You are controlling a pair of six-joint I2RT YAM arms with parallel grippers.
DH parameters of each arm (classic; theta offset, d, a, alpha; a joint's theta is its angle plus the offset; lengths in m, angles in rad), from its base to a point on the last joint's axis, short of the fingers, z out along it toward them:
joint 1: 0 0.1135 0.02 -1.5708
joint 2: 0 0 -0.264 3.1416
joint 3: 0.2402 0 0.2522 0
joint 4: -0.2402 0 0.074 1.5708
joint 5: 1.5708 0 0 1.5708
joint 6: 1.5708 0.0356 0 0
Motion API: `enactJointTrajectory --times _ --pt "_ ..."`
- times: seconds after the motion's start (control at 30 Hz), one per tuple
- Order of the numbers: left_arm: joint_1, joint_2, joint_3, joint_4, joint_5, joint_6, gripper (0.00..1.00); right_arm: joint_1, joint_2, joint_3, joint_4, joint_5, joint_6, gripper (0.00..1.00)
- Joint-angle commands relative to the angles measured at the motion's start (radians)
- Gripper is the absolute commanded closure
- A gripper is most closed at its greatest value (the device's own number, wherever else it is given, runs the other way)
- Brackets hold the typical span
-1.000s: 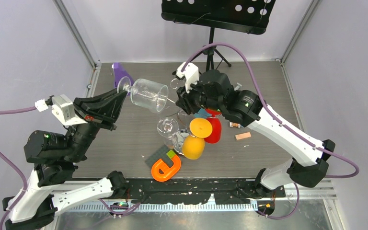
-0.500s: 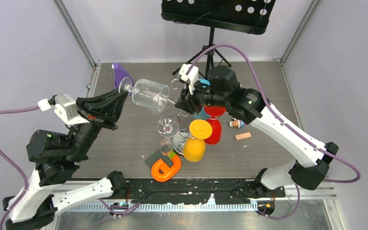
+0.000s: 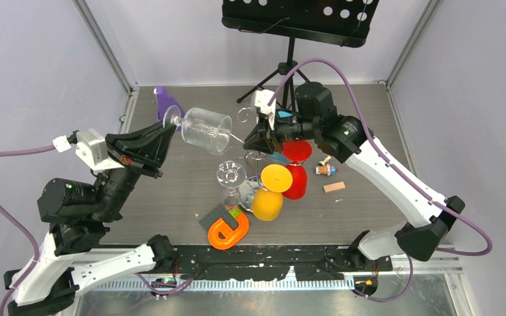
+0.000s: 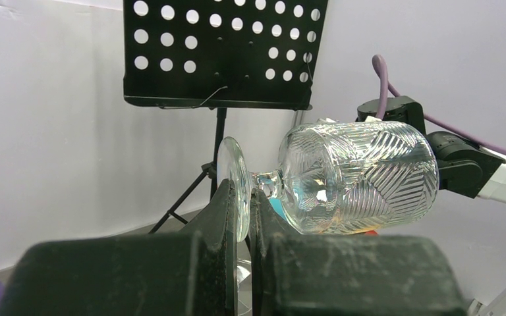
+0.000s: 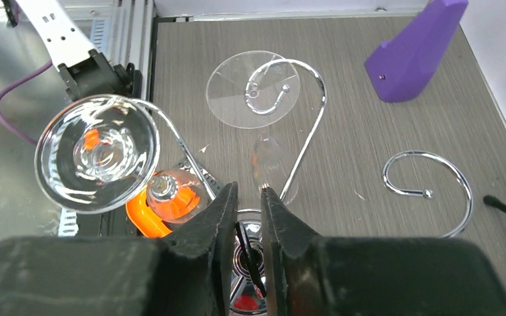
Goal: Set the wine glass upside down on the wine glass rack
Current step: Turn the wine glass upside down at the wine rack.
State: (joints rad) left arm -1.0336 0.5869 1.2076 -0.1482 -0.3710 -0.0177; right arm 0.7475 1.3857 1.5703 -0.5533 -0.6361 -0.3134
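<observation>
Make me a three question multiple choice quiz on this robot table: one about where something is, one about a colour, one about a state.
1. Where on the table is the purple block?
A) far left corner
B) near right edge
C) centre

2. What colour is the U-shaped piece nearest the arm bases?
A) blue
B) orange
C) black

3. How is the wine glass at the left gripper?
A) standing upright on the table
B) lying on the table
C) held in the air sideways by its foot

Answers:
1 A, it sits by the far left frame post.
2 B, it is plainly orange in the top view.
3 C, the gripper pinches the foot and the bowl points sideways.
</observation>
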Motion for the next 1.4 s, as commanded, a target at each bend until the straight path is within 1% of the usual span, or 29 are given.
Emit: enactJointTrajectory --times 0.0,0.2,0.3,0.53,0.67,0.73,0.77,0.8,0.87,0.93,1.27,1.37 --pt "0.002 0.003 0.017 0.091 -0.013 0.0 1.0 -0.029 0.025 0.002 -0.076 -0.139 -0.113 0.95" --pt "0.001 0.004 0.021 0.093 -0.017 0.003 1.0 -0.037 0.05 0.009 -0.086 -0.184 -0.201 0.94" --pt "0.002 0.005 0.021 0.089 -0.02 0.005 1.0 -0.045 0.057 0.01 -0.097 -0.253 -0.28 0.95" --pt "0.002 -0.001 0.025 0.081 -0.025 0.006 1.0 -0.075 0.097 0.038 -0.126 -0.371 -0.385 0.94" --pt "0.002 -0.005 0.02 0.078 -0.023 0.006 1.0 -0.102 0.161 0.119 -0.239 -0.457 -0.496 0.95" --pt "0.0 -0.006 0.018 0.078 -0.023 0.006 1.0 -0.108 0.205 0.18 -0.37 -0.471 -0.562 0.95" --pt "0.001 -0.006 0.016 0.078 -0.023 0.005 1.0 -0.109 0.222 0.227 -0.414 -0.475 -0.619 0.95" --pt "0.001 -0.006 0.015 0.078 -0.024 0.008 1.0 -0.109 0.254 0.252 -0.495 -0.482 -0.653 0.94" --pt "0.002 -0.004 0.016 0.08 -0.025 0.008 1.0 -0.11 0.302 0.342 -0.606 -0.49 -0.738 0.95" --pt "0.001 -0.003 0.016 0.078 -0.025 0.008 1.0 -0.11 0.336 0.376 -0.681 -0.5 -0.821 0.95" --pt "0.001 -0.017 0.017 0.068 -0.022 -0.001 1.0 -0.111 0.375 0.476 -0.831 -0.515 -0.987 0.94" --pt "0.001 -0.02 0.017 0.064 -0.02 -0.006 1.0 -0.111 0.402 0.509 -0.852 -0.52 -0.993 0.95"
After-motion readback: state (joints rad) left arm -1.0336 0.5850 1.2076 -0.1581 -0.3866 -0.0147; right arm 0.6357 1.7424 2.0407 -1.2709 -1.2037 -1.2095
